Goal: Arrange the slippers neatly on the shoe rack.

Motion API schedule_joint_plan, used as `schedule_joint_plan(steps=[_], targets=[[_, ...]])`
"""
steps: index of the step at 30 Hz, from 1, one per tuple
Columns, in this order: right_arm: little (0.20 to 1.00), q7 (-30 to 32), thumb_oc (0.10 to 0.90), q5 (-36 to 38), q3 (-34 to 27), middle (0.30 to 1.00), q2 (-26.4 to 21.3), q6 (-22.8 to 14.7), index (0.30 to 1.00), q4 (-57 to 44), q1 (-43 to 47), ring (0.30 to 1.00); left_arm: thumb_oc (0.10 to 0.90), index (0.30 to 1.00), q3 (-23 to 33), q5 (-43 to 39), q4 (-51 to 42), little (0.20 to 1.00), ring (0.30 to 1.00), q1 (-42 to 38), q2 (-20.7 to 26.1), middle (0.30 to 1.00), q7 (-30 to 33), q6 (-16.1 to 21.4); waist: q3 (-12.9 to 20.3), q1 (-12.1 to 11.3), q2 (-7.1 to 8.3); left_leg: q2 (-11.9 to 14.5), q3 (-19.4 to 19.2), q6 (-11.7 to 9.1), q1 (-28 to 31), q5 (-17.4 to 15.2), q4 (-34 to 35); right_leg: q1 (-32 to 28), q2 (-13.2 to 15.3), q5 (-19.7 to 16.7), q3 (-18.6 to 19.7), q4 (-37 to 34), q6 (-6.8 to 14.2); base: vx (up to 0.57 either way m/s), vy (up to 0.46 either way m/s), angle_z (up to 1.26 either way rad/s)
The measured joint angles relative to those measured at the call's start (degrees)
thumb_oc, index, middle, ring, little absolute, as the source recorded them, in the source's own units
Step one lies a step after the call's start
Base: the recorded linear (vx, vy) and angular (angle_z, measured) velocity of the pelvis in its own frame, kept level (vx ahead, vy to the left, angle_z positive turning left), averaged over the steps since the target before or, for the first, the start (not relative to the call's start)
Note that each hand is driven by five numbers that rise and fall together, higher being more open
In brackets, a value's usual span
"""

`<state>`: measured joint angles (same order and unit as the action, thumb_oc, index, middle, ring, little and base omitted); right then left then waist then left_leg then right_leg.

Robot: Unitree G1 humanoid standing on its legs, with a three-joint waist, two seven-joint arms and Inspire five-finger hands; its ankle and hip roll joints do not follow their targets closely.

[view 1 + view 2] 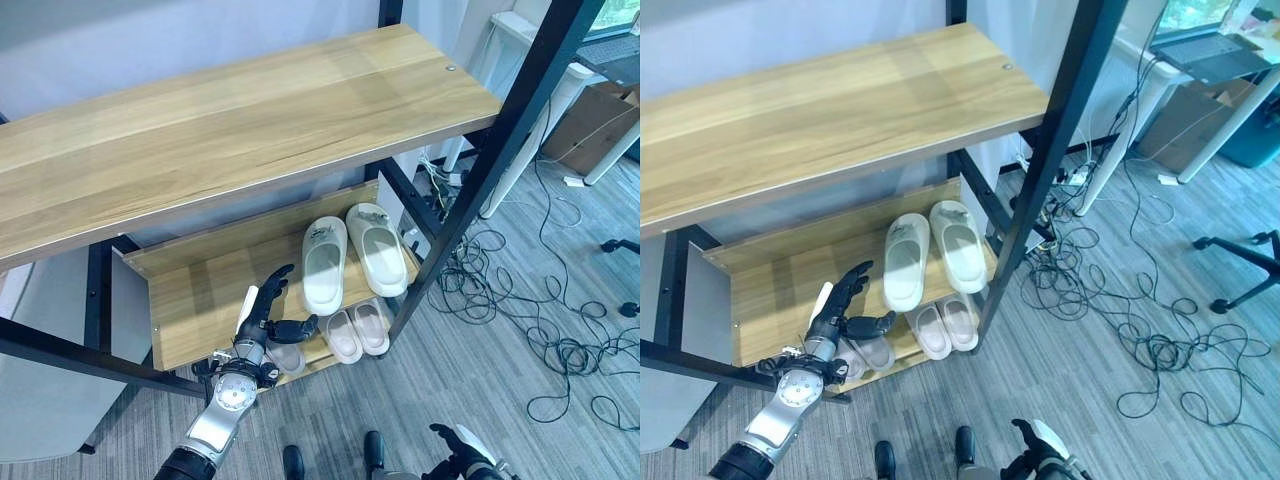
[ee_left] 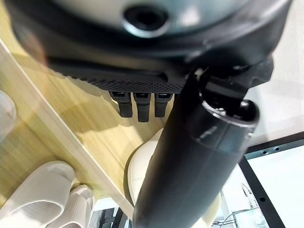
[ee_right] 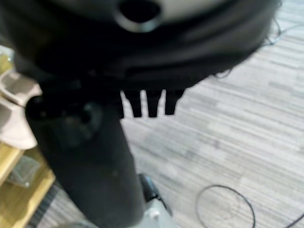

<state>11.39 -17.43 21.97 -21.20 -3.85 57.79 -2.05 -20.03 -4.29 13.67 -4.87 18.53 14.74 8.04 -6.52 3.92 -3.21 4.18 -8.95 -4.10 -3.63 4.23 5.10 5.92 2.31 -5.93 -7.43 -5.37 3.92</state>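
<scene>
Left hand (image 1: 262, 318) hovers with fingers straight and spread, holding nothing, over the middle shelf (image 1: 190, 300) of the shoe rack. Two white slippers (image 1: 324, 263) lie paired on that shelf's right; smaller slippers (image 1: 357, 330) sit below. Right hand (image 1: 458, 459) hangs low over the floor, open and empty.

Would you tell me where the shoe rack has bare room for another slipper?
The middle shelf is bare left of the white slippers, behind the open left hand. The top shelf is bare. The bottom shelf's front right, with the smaller slippers, is crowded.

Floor (image 1: 520, 420): grey striped carpet; strewn with black cables (image 1: 530, 330)
Wall (image 1: 150, 40): plain, pale
Furniture: white desk legs (image 1: 520, 150); office chair base (image 1: 1250, 265)
</scene>
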Motion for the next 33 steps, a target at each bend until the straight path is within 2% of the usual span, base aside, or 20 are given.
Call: schedule_joint_plan(steps=[6,11,17,33], targets=[[0.9,0.2,0.8,0.0,0.0,0.9,0.0,0.2,0.9,0.0,0.0,0.9,0.8,0.9,-0.3,-1.4,0.0,0.9,0.9,-0.4,0.0,0.9,-0.4,0.3,0.5,0.0,0.44,0.0,0.0,0.0,-0.5,0.0,0.0,0.6,0.0,-0.2,0.0,0.0,-0.2,0.0,0.0,0.0],[0.9,0.3,0.8,0.0,0.0,0.9,0.1,0.3,0.9,0.0,0.0,0.9,0.8,0.9,-3.3,-2.4,0.7,0.9,0.9,-2.4,0.3,0.9,-0.5,0.3,1.1,0.1,1.12,-0.1,-0.1,0.1,-0.8,0.1,0.0,0.8,0.0,-0.4,0.1,0.0,-0.5,0.0,0.0,0.0],[0.9,0.4,0.8,0.2,0.0,0.9,1.0,0.6,0.9,0.0,0.0,0.9,0.8,0.9,-6.9,-2.4,1.6,0.9,0.9,-4.5,-0.3,0.9,-0.5,0.2,1.1,0.3,1.15,0.0,-0.6,0.1,-0.6,0.1,0.0,1.0,0.0,-0.4,0.7,0.0,-0.6,0.01,-0.001,-0.05],[0.9,1.4,0.8,0.3,0.0,0.9,1.7,0.6,0.9,0.3,-0.1,0.9,0.8,0.9,-8.5,-2.4,2.0,0.9,0.9,-5.0,-0.2,0.9,-0.5,0.2,1.2,0.5,1.03,0.0,-1.3,0.1,-0.2,0.1,0.0,0.9,0.0,-0.6,1.3,0.0,-0.8,0.0,0.0,-0.02]])
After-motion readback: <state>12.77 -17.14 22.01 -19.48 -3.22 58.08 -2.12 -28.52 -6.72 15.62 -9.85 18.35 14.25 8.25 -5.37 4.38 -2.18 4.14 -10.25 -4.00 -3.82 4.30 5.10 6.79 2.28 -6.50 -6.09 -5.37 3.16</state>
